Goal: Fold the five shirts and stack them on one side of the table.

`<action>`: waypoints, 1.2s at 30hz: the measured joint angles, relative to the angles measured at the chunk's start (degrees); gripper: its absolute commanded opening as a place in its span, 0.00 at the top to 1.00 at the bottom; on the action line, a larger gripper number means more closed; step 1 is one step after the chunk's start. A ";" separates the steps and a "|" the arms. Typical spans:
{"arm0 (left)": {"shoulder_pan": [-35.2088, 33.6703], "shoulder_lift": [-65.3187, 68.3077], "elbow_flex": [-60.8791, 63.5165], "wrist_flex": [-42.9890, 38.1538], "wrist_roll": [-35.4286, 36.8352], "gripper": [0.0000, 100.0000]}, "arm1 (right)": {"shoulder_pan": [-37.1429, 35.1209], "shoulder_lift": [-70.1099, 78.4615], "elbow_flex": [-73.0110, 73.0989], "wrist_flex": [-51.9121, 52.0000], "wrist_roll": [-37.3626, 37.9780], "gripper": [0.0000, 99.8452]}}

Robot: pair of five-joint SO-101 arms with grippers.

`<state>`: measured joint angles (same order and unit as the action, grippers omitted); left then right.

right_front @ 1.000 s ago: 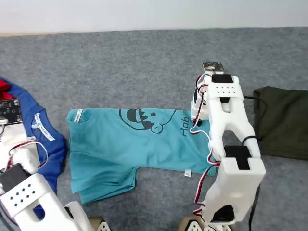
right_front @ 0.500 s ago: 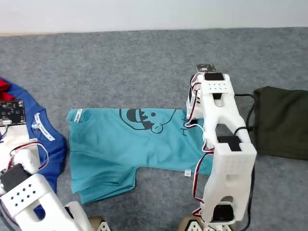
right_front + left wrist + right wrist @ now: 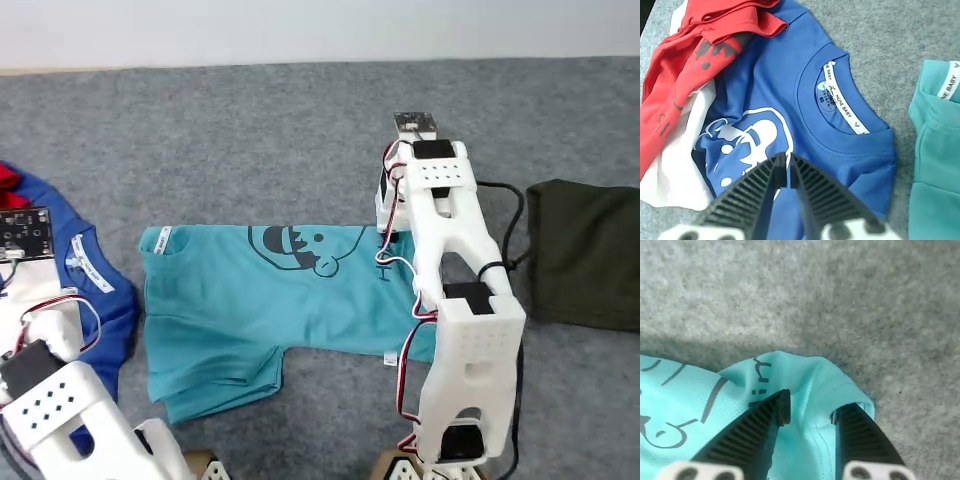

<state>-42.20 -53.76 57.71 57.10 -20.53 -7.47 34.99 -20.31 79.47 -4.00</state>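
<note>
At the right tool [image 3: 810, 407], teal shirt [image 3: 805, 375]

High view overhead, looking down; wrist views close, downward; all share teal shirt [image 3: 260, 300].

Grey table [image 3: 250, 120]: teal shirt [image 3: 250, 300], olive shirt [image 3: 590, 255]

Bare carpet [image 3: 250, 130] lies open from 10 to 2 o'clock. The teal shirt [image 3: 250, 300] covers the centre; the blue shirt [image 3: 100, 290] blocks 9 o'clock, the dark green shirt [image 3: 585, 255] 3 o'clock, the right arm [image 3: 450, 250] 4 o'clock.
</note>
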 measured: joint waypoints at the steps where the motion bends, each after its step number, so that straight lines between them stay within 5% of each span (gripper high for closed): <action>1: 0.00 0.00 0.00 0.00 0.00 0.98 | 0.00 0.00 -0.09 0.00 0.00 0.86; 14: 0.00 0.00 0.00 0.00 0.00 0.98 | 0.00 0.00 -0.26 -0.70 0.00 0.86; 20: 0.00 0.00 0.00 0.00 0.00 0.98 | 0.53 3.08 -0.35 -0.79 0.00 0.98; 36: 0.00 0.00 0.00 0.00 0.00 0.98 | 1.85 3.96 -13.54 -1.14 0.00 0.99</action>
<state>-42.20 -53.76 57.71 57.10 -20.53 -5.63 38.95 -33.85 78.33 -4.00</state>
